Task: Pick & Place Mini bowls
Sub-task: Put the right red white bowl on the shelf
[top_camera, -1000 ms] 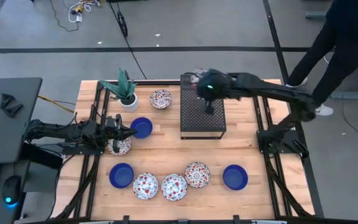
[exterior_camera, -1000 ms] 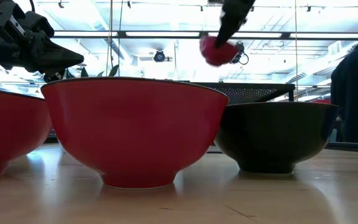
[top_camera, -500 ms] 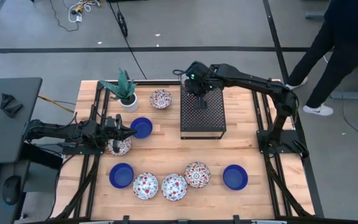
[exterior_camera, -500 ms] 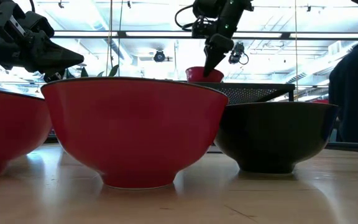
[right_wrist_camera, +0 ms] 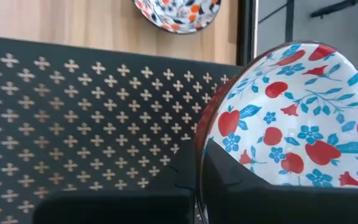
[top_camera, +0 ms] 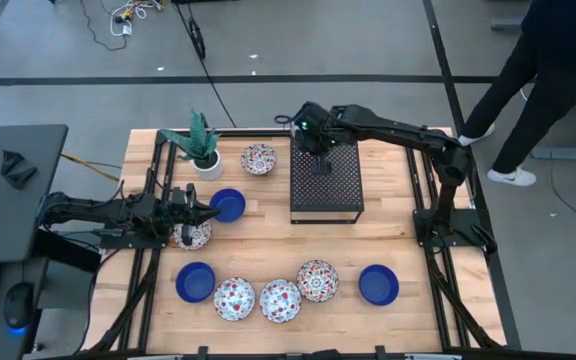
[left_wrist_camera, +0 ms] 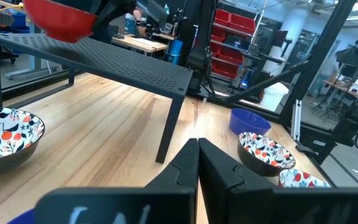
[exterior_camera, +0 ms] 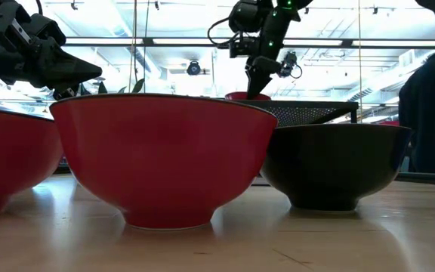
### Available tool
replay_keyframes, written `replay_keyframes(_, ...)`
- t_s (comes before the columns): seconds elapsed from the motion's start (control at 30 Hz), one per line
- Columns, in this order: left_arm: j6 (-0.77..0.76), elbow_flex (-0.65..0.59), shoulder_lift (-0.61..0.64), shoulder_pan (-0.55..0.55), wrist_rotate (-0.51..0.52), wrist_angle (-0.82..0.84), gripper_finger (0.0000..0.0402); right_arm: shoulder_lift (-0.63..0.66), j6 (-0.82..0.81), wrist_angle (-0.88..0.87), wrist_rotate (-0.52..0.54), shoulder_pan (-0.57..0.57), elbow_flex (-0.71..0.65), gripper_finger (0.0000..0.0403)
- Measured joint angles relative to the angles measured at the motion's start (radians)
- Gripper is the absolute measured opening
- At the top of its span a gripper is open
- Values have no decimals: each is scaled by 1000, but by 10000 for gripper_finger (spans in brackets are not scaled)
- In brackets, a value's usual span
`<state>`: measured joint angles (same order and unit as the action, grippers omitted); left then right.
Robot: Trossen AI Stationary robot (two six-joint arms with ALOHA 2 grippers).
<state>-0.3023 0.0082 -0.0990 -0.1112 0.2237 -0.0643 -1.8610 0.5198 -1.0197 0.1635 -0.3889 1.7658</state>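
A: So where is the bowl being placed?

B: On the black perforated rack (top_camera: 326,180) at the far middle of the table. The right gripper (top_camera: 311,140) is over the rack's far left corner, clamped on the rim of a floral mini bowl (right_wrist_camera: 291,118) — 1 finger inside, 1 outside, as the right wrist view shows. In the low view the bowl's red underside (exterior_camera: 248,96) sits right at the rack's top edge, so I'd judge it is touching down or about to.

A: Why hold it by the rim?

B: A small, shallow bowl gives 2 thin fingers little else to pinch. The rim grip also keeps the bowl's base free to meet the mesh.

A: And the left arm?

B: The left gripper (top_camera: 206,212) waits raised above the table's left side, fingers pressed together and holding nothing, pointing toward a cobalt bowl (top_camera: 227,204) just beside its tip. A floral bowl (top_camera: 192,235) lies partly under it.

A: The rest of the bowls?

B: 1 floral bowl (top_camera: 258,158) sits near the potted plant (top_camera: 200,146). 5 more line the near edge — blue at each end, 3 floral between. A person (top_camera: 538,70) stands beyond the table's far right corner.
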Motion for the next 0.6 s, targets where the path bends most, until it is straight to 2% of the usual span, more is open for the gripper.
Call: replay_keyframes(0.6,0,0,0,0,0,1,12,2,14,-2,2,0,0,20)
